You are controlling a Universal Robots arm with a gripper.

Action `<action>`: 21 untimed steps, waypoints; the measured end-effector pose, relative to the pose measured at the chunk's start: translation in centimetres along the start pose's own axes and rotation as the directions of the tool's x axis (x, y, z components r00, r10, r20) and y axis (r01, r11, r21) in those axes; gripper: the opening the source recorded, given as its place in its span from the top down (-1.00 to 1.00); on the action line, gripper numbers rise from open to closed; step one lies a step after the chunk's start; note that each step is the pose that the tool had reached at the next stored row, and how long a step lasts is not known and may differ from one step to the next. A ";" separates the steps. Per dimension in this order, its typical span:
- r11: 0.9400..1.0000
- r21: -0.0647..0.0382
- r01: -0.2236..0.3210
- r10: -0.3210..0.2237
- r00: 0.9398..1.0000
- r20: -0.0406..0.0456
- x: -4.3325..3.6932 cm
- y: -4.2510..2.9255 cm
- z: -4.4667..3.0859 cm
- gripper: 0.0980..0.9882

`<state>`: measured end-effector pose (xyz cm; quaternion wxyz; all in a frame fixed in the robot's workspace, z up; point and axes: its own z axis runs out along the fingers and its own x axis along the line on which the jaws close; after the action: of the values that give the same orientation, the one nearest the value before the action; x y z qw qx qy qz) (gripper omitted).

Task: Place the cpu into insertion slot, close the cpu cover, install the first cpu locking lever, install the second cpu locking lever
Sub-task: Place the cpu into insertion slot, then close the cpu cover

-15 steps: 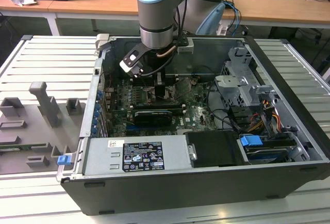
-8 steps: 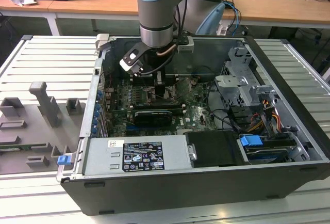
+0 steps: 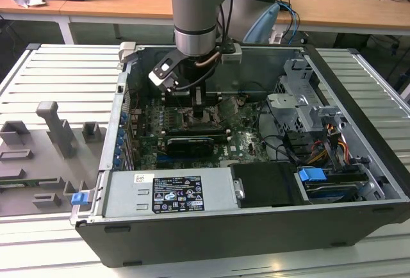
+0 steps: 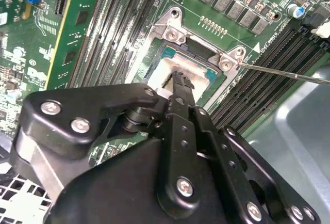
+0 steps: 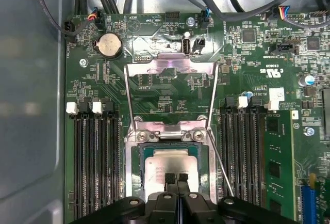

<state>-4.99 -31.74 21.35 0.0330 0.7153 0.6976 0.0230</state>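
First wrist view puts the claw (image 5: 174,178) with its two fingers pressed together and nothing pinched between them. Its tips sit on or just above the silvery face of the cpu (image 5: 164,162); contact cannot be told. The cpu lies flat inside the insertion slot (image 5: 131,157), square to the metal rim, so the placing step looks finished or at its very end. The cpu cover (image 5: 171,65) is swung open on its hinge, away from the slot, with the motherboard (image 5: 289,53) showing through its cut-out. A thin wire locking lever (image 5: 220,164) runs free beside the slot, unlatched.

Exterior view has the claw (image 3: 200,108) down inside the open computer case (image 3: 256,233) on the slatted bench (image 3: 57,79), at about 11 o'clock from the case's middle, with the power supply (image 3: 170,191) at 8 o'clock.

Closing the cover would, by this reading, call for catching its free edge and swinging it over the chip without nudging it.
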 end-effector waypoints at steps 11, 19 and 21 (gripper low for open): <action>1.000 0.000 0.001 -0.001 1.000 0.009 -0.01 0.06 -0.68 0.98; 1.000 0.014 0.001 -0.001 1.000 0.009 0.02 1.18 -0.84 0.98; 1.000 0.015 0.001 -0.001 1.000 0.009 0.02 1.19 -0.99 0.98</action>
<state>-3.88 -31.73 22.43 0.0310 0.7153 0.6979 0.0146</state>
